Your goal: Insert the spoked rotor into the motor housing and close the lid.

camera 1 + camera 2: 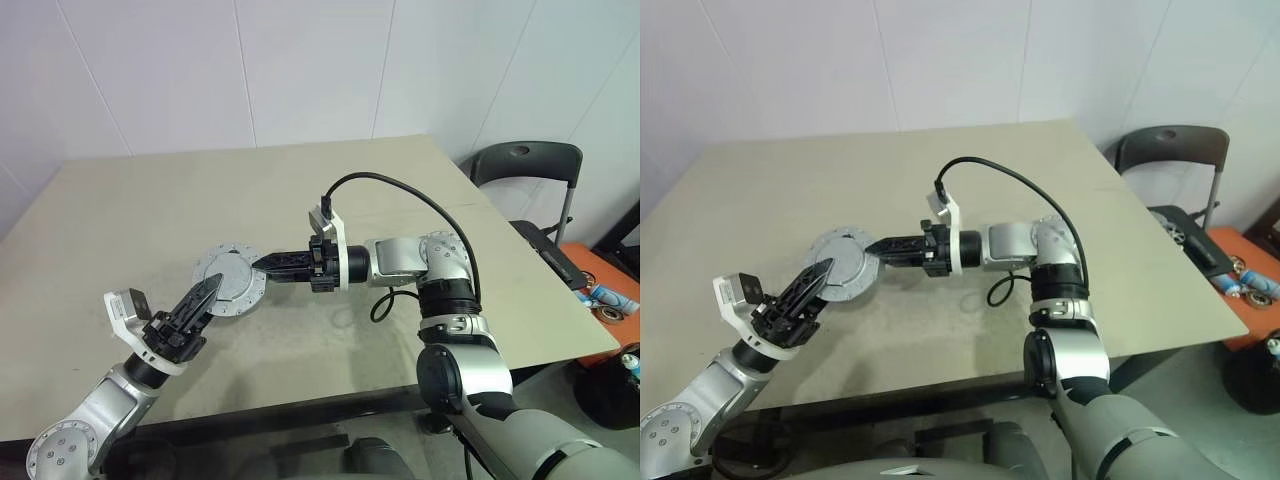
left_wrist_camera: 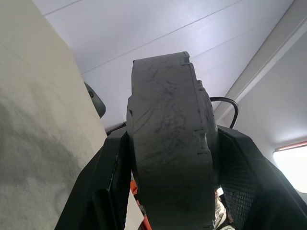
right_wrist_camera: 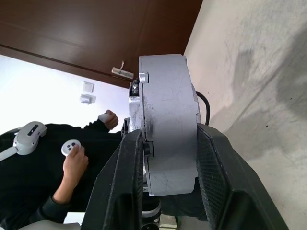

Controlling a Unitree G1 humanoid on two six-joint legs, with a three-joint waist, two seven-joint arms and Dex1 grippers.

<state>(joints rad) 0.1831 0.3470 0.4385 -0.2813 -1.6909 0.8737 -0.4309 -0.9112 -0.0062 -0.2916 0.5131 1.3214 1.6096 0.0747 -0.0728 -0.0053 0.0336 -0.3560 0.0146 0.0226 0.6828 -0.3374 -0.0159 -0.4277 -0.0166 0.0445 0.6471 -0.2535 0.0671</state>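
Here, above the table (image 1: 330, 190), the right gripper (image 1: 262, 265) reaches level leftward, clamping the motor housing (image 1: 230, 279); the left gripper (image 1: 208, 291), angled upward, brackets its opposite edge.

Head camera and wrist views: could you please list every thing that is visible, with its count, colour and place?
table: one, beige, fills the middle of the head views
motor housing: one, silver-grey, round, over the table's near left part
chair: one, black, beyond the table's right edge
box: one, orange, low on the right beside the chair
wall: white, behind the table
door: one, dark brown, in the right wrist view
person: one, black sleeves, holding white controllers
cable: one, black, looping over the right arm
left end effector: black fingers closed on the motor housing
right end effector: black fingers closed on the motor housing's opposite side
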